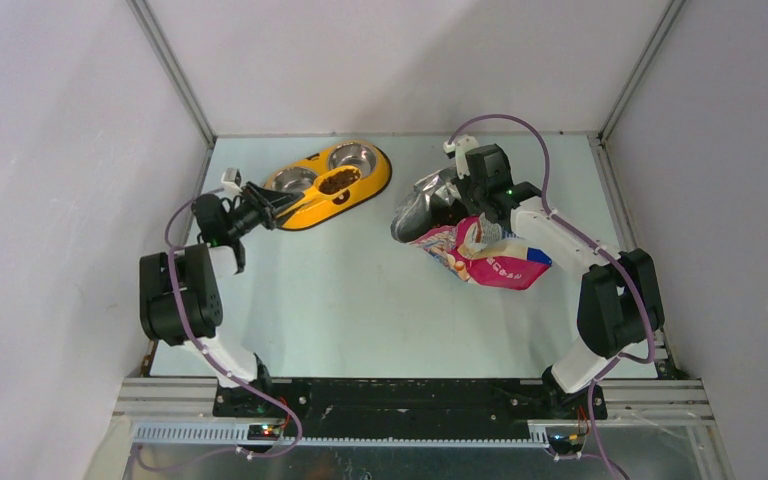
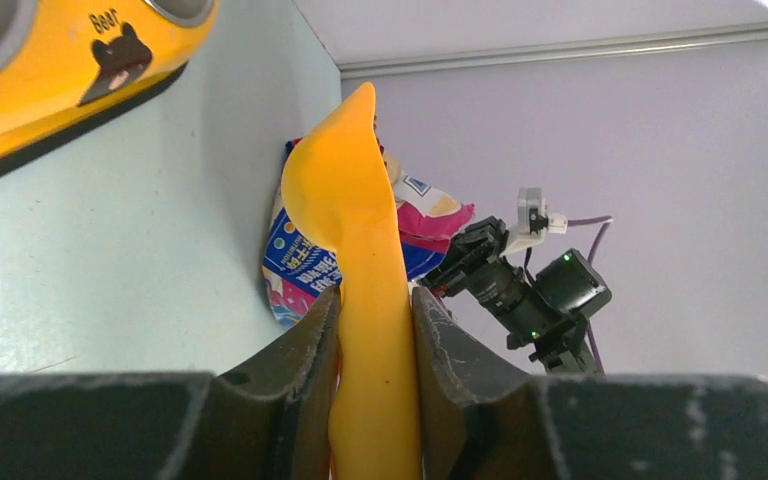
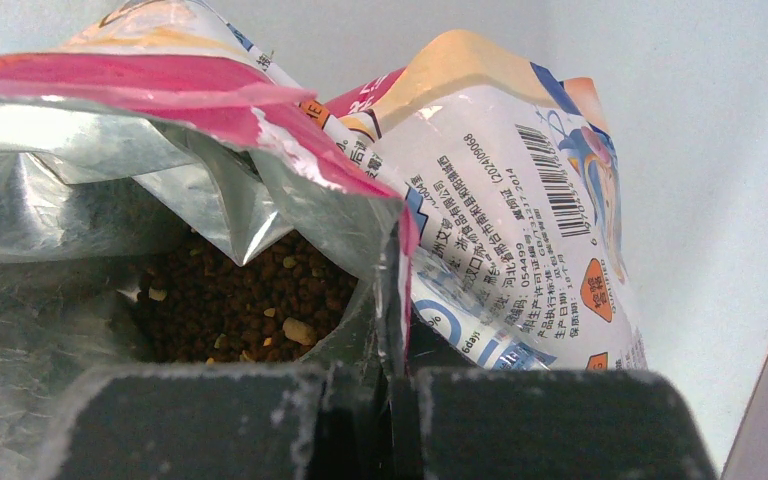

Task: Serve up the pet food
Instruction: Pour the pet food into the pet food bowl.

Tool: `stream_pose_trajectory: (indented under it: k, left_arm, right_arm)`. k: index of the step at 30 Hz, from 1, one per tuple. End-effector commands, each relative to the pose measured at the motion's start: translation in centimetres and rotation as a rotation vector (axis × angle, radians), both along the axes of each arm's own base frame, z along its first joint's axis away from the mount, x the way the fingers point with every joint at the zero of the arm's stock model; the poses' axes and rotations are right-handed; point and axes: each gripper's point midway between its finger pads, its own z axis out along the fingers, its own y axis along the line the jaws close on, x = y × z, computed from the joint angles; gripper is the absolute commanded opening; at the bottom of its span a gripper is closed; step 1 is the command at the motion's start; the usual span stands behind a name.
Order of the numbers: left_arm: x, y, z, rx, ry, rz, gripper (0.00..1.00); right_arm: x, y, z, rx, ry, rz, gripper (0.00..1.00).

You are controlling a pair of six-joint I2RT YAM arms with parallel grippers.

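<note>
the pouch (image 1: 480, 262) lies on the table (image 1: 360, 310), right of the middle, and its long axis runs from upper left to lower right in the top view. its open mouth, silver inside, points to the upper left, toward the feeder (image 1: 375, 172), and its closed pink end points to the lower right. the right gripper (image 1: 460, 203) is pressed together on the edge of this mouth: in the right wrist view a thin strip of the torn rim is pinched between the two fingers, with no gap left. inside the pouch is brown kibble (image 3: 250, 300), low behind the foil wall, with a few paler pieces among it. the left gripper (image 2: 374, 305) pinches the handle of the scoop (image 1: 312, 200), with one finger touching each flat side. the long axis of the scoop goes from this gripper at the lower left up to the right. its cup is filled with kibble and is over the near rim of the feeder, between the two steel bowls (image 1: 352, 156) and nearer to the right one. both bowls show shiny metal inside; if some pellets lie in them i cannot tell. the feeder stands at the far side of the table, left of the middle, near the pouch mouth but not touching it.
</note>
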Motion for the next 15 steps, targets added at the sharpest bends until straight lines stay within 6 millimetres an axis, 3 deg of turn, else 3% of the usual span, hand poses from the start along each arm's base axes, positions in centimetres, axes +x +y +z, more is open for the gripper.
stream_pose_trajectory:
  k: [1, 15]
  left_arm:
    - [0.6, 1.5, 2.5, 0.083, -0.118, 0.031, 0.00]
    - [3.5, 3.9, 2.5, 0.115, -0.128, 0.089, 0.00]
  right_arm:
    - [0.2, -1.9, -0.3, -0.057, 0.013, -0.055, 0.00]
    - [0.2, -1.6, -0.1, -0.060, 0.007, -0.048, 0.00]
